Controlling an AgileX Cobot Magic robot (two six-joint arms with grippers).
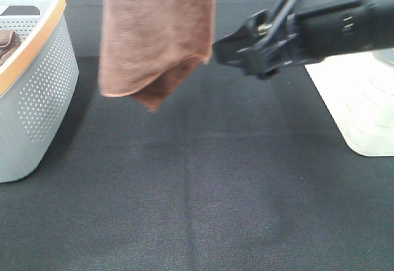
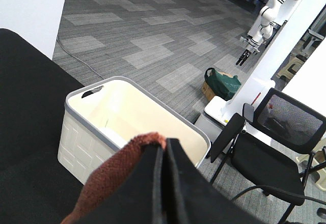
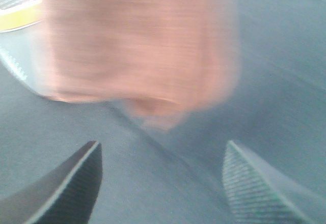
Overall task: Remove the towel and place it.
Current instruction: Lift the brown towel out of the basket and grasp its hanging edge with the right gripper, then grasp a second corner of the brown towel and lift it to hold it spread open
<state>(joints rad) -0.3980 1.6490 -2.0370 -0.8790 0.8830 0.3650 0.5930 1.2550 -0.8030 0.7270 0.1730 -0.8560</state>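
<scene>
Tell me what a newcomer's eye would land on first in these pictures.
The reddish-brown towel hangs in mid-air over the black table, left of centre in the high view, pinched by the shut left tool. The open right tool reaches in from the right, close beside the towel's lower right edge. A grey basket with an orange rim stands at the far left.

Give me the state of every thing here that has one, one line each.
towel: hanging clear of the table, held by the left gripper.
left gripper: shut on the towel.
right gripper: open, close to the towel's lower edge, holding nothing.
grey basket: upright, a dark brown cloth inside.
white bin: upright, nothing seen inside.
</scene>
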